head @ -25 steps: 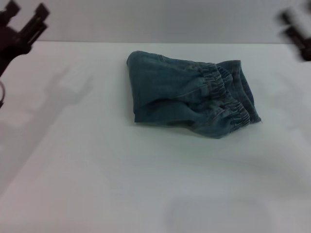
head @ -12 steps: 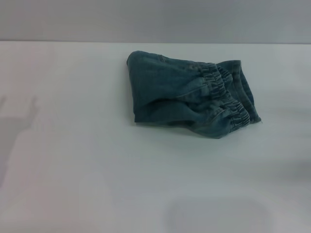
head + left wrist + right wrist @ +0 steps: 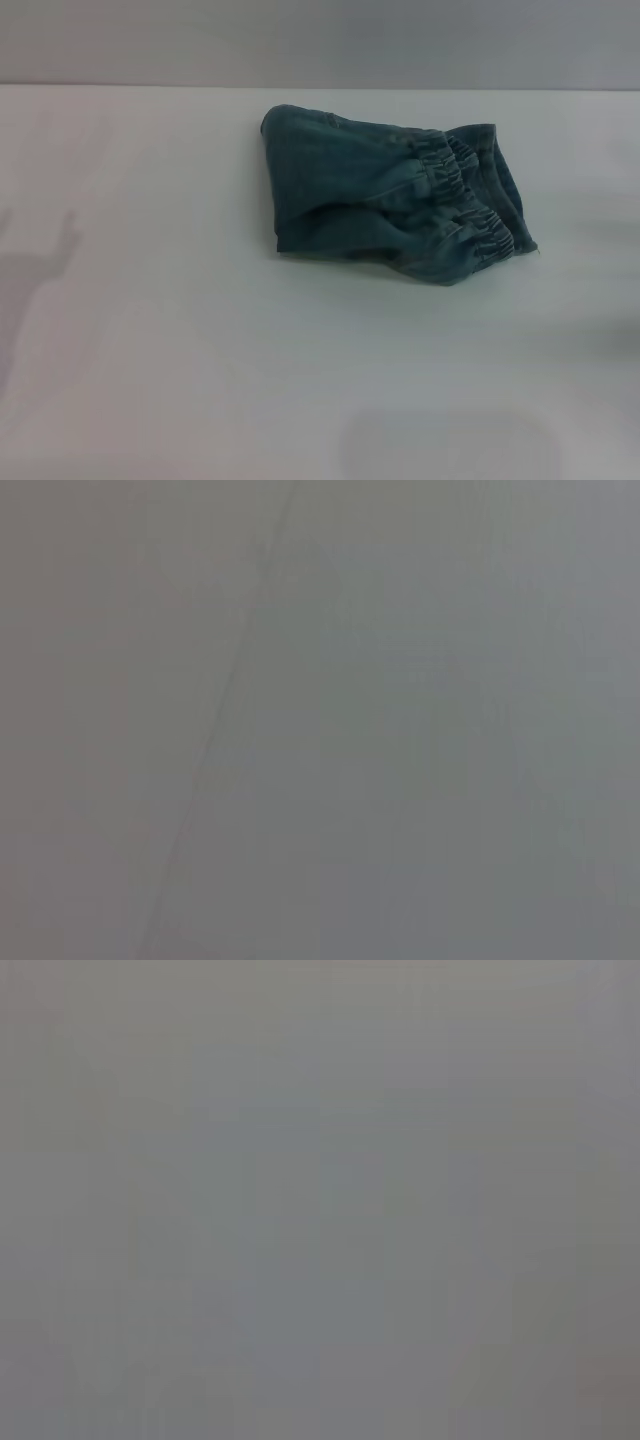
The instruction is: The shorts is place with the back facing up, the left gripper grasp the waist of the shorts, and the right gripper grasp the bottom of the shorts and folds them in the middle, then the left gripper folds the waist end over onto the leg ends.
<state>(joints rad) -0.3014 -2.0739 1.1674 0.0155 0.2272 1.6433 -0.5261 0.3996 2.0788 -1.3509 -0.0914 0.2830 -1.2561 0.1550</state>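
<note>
Grippers, left and right: the left is open; the right does not appear in the head view, and both wrist views give only a featureless grey field, so whether it is released or clenched cannot be told. Shorts lie folded into a compact blue denim bundle on the white table, toward its far side and slightly right of centre. Gathered elastic waistband sits on top at the bundle's right end (fold edge on the left).

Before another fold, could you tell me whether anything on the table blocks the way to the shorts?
Nothing visible does. The shorts lie folded and alone on the white table, bare on every side; the right pincer is not in view.
</note>
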